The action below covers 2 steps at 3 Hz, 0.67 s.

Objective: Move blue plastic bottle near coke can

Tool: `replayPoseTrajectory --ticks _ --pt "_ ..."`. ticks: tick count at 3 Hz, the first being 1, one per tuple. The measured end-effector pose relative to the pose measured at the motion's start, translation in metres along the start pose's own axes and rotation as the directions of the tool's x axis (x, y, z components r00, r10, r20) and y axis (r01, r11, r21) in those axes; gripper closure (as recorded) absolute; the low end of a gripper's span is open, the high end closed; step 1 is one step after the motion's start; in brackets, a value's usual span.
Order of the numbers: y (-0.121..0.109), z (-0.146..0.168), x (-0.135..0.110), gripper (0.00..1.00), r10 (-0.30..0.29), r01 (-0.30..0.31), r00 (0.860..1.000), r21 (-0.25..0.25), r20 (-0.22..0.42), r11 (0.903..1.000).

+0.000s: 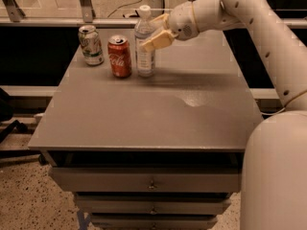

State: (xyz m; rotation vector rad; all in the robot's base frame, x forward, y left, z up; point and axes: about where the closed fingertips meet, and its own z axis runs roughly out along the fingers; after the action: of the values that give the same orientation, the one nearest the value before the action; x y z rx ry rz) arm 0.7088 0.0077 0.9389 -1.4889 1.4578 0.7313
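Note:
The blue plastic bottle (pixel 144 47), clear with a white cap, stands upright at the far left of the grey cabinet top (pixel 158 104). The red coke can (pixel 119 56) stands just left of it, a small gap apart. My gripper (pixel 154 31) reaches in from the right and is shut on the bottle's upper half, one cream finger (pixel 156 40) across its front and the other behind it. The white arm (pixel 249 28) runs back to the upper right.
A green-and-white silver can (pixel 90 44) stands left of the coke can near the far left corner. The cabinet has drawers (pixel 151 181) below its front edge. The robot's white body (pixel 276 171) fills the lower right. A rail and dark gap lie behind the cabinet.

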Motion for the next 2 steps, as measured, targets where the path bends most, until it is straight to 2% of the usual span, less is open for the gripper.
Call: replayPoseTrajectory --ticks 2 --pt "0.0035 0.0208 0.0055 1.0 0.056 -0.055 0.998 -0.049 0.007 0.9973"
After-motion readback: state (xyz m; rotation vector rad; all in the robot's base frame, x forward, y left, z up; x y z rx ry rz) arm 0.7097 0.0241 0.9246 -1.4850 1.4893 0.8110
